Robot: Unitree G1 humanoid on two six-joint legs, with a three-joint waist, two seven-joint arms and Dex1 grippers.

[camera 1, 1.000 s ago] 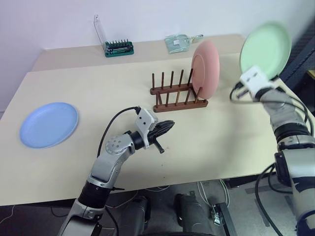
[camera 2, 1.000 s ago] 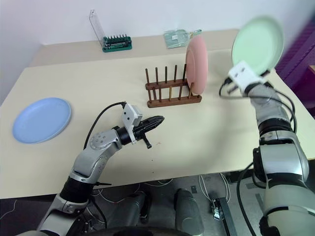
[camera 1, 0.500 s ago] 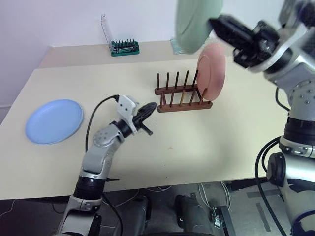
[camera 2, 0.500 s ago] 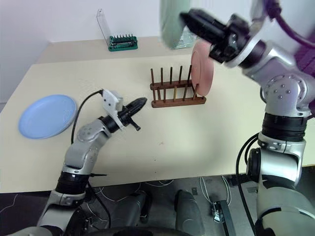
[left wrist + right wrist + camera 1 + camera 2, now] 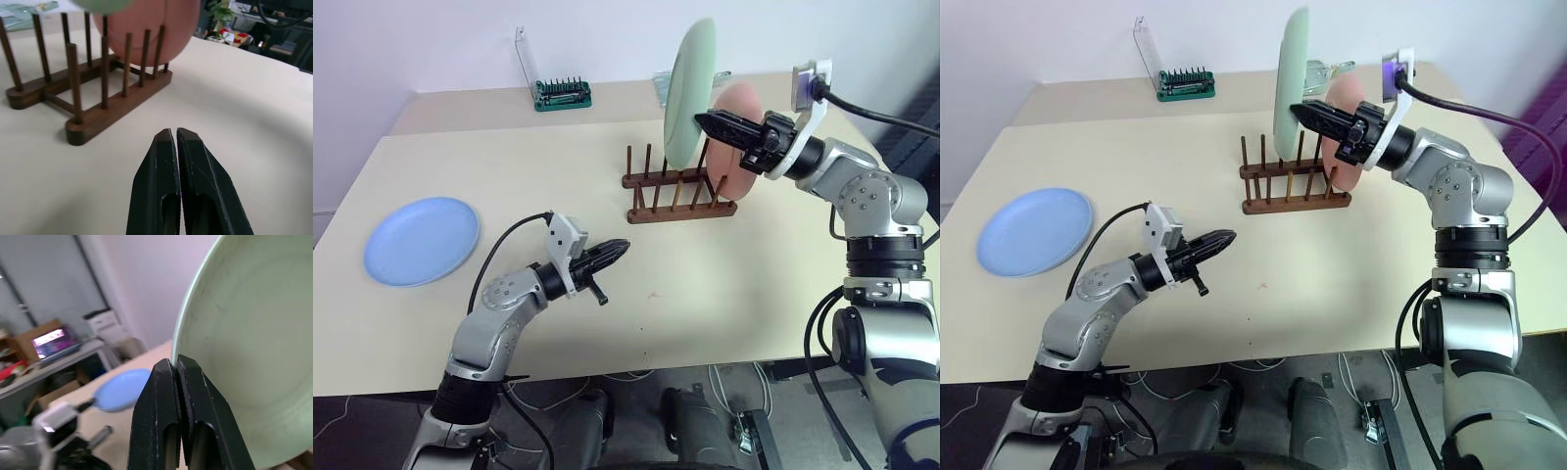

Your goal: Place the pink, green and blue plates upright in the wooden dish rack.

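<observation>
1. The green plate [image 5: 689,93] is held upright, on edge, above the wooden dish rack [image 5: 677,186], its face turned toward the robot's left; the right claw [image 5: 703,121] is clamped on its rim.
2. The rack's long axis runs left to right across the bench [image 5: 754,284]. It is dark brown, with two rails and rows of upright pegs.
3. The pink plate [image 5: 742,137] is seen standing upright at the rack's right end.
4. The blue plate [image 5: 421,240] lies flat at the bench's left side, well apart from the rack.
5. The left claw [image 5: 625,248] is pressed together, empty, pointed toward the rack, near it.
6. A small green tray [image 5: 562,94] with a clear lid is set at the bench's far edge.
</observation>
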